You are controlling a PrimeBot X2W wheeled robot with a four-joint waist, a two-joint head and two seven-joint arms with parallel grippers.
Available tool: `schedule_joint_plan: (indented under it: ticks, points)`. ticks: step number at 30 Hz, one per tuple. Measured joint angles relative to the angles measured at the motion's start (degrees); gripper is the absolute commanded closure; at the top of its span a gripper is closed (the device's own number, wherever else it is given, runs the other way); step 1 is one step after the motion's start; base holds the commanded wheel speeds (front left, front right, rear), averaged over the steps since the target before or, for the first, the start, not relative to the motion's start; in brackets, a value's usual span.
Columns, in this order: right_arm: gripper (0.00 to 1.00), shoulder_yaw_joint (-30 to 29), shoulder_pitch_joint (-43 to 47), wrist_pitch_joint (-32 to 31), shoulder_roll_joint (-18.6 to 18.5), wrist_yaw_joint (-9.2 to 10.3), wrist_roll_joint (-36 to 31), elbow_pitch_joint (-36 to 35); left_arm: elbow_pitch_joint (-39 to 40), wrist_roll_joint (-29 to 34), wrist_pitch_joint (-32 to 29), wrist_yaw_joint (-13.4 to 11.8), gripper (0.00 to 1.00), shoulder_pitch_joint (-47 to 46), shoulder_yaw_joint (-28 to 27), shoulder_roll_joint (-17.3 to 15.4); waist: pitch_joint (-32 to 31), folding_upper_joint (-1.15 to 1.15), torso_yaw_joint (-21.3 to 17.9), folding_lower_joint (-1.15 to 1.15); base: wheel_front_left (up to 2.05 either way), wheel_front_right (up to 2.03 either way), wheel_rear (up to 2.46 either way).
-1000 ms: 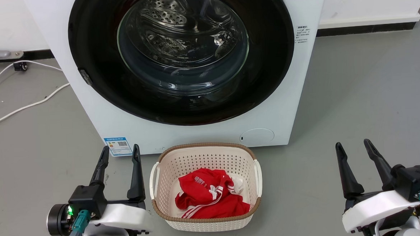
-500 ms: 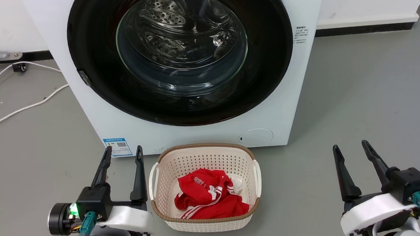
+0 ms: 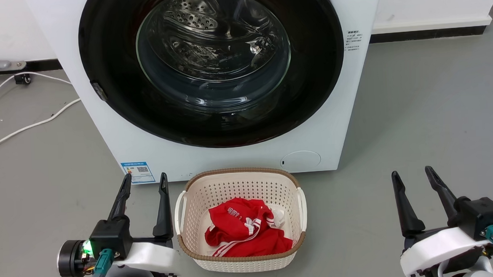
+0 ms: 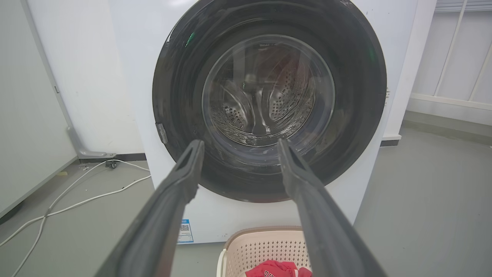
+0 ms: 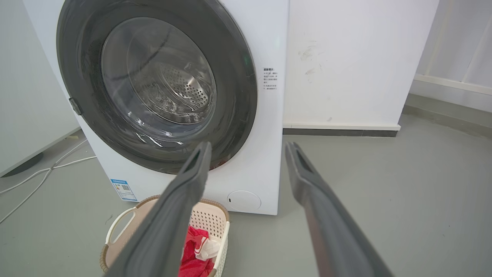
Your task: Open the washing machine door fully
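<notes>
Here, the left gripper point(image 3: 145, 175) stands with its two long dark fingers spread wide and nothing between them, well above the grey floor point(image 3: 417, 104) and just beside the left side of the cream perforated plastic basket point(image 3: 240, 185). The right gripper point(image 3: 411, 171) is likewise spread wide and empty, well apart from the basket on its right. Neither touches anything.

Ahead of both, the big white box-shaped washing machine point(image 3: 230, 160) rests on the floor, with the basket just in front of its base. The large round washing machine door point(image 3: 213, 60), a wide glossy black rim around a clear bulging glass bowl, lies shut and flush against the machine's front. The perforated steel drum shows through the glass. A small grey tab point(image 3: 99, 90) sits on the rim's left edge.

Step in hand, as judged from the lie of things: the approach, with opening not yet begun. The next move likely calls for one arm to reach to the rim and find a purchase. That is probably near the grey tab, though whether the tab is the catch cannot be told. The arm must then pull outward along the door's arc, clear of the basket below.

Count:
- two grippers, four fingers
- one washing machine
- one door
- one basket holding one crumpled red garment with white stripes point(image 3: 245, 233)
- one blue label sticker point(image 3: 137, 172)
- one small round flap point(image 3: 301, 161)
- two white cable strands point(image 3: 35, 124) on the floor at left
</notes>
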State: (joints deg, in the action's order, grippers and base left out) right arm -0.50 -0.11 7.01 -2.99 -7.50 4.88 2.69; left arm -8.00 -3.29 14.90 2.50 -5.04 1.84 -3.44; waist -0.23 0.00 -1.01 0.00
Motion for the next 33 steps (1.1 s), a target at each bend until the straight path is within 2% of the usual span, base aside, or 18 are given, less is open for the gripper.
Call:
schedule_joint_plan:
  ticks: [1,2,3,4,8,10,11,13,18,21,24,26,29,30,33]
  points:
    - [0.16,0.0,0.0,0.0,0.0,0.0,0.2,0.1,-0.1,0.0,0.0,0.0,0.0,0.0,0.0,0.0,0.0,0.0,0.0,0.0,0.0,0.0,0.0]
    - [0.61,0.0,0.0,0.0,0.0,0.0,0.2,0.2,-0.2,0.0,0.0,0.0,0.0,0.0,0.0,0.0,0.0,0.0,0.0,0.0,0.0,0.0,0.0]
    - [0.89,0.1,0.0,0.0,0.0,0.0,0.2,0.3,-0.2,0.0,0.0,0.0,0.0,0.0,0.0,0.1,0.0,0.0,0.0,0.0,0.0,0.0,0.0]
    - [1.0,0.0,0.0,0.0,0.0,0.0,0.2,0.3,-0.3,0.0,0.0,0.0,0.0,0.0,0.1,0.1,0.0,0.0,0.1,0.0,0.0,0.0,0.0]
    - [1.0,0.1,0.0,-0.1,0.0,0.0,1.0,0.5,-0.4,0.0,0.0,0.1,0.0,0.0,0.1,0.2,0.0,0.0,0.2,0.0,0.0,0.0,0.0]
    - [1.0,0.2,0.0,0.1,0.0,0.0,3.7,0.7,-0.4,0.0,0.0,0.1,0.0,0.0,0.1,0.2,0.0,0.0,0.2,0.0,0.0,0.0,0.0]
    - [1.0,0.2,0.0,0.3,0.0,0.0,8.1,1.1,-0.4,0.0,0.0,0.1,0.0,0.0,0.2,0.2,0.0,0.0,0.2,0.0,0.0,0.0,0.0]
    - [1.0,0.5,0.0,0.9,0.0,0.0,21.9,2.8,-0.4,-0.1,0.0,0.2,0.0,0.0,0.2,0.2,0.0,0.0,0.3,0.0,0.0,0.0,0.0]
    - [1.0,2.0,-0.6,3.2,0.0,0.01,48.1,5.3,-0.5,-0.1,0.0,0.2,0.0,0.0,0.2,0.3,-0.1,0.0,0.4,0.0,0.0,0.0,0.0]
    - [1.0,3.1,-1.4,4.2,0.1,0.01,66.4,4.9,-0.5,-0.1,0.0,0.1,0.0,0.0,0.3,0.3,-0.1,0.0,0.4,0.0,0.0,0.0,0.0]
    - [1.0,3.1,-2.2,4.7,0.1,0.01,81.0,3.3,-0.5,-0.3,0.0,0.0,0.0,0.0,0.2,0.4,0.1,0.0,0.4,0.0,0.0,0.0,0.0]
    - [1.0,2.4,-3.2,4.9,0.1,0.01,86.9,2.4,-0.5,-0.4,0.0,0.0,0.0,-0.1,0.2,0.4,0.3,0.0,0.3,0.0,0.0,0.0,0.0]
    - [1.0,0.6,-5.7,4.3,-0.1,0.01,90.1,2.5,-0.2,-0.4,0.0,-0.1,0.0,-0.4,-0.1,0.4,0.8,0.0,0.2,0.0,0.0,0.0,0.0]
    - [1.0,-0.5,-9.9,3.3,-1.6,0.01,92.7,4.4,0.1,-0.4,0.0,-0.1,0.0,-1.1,-0.3,0.4,1.6,0.0,0.1,0.0,0.0,0.0,0.0]
    - [1.0,-1.1,-14.8,2.0,-3.8,0.01,94.9,6.8,0.4,-0.4,0.1,-0.1,0.0,-1.4,-0.4,0.5,2.5,0.0,0.0,0.01,0.0,0.0,0.0]
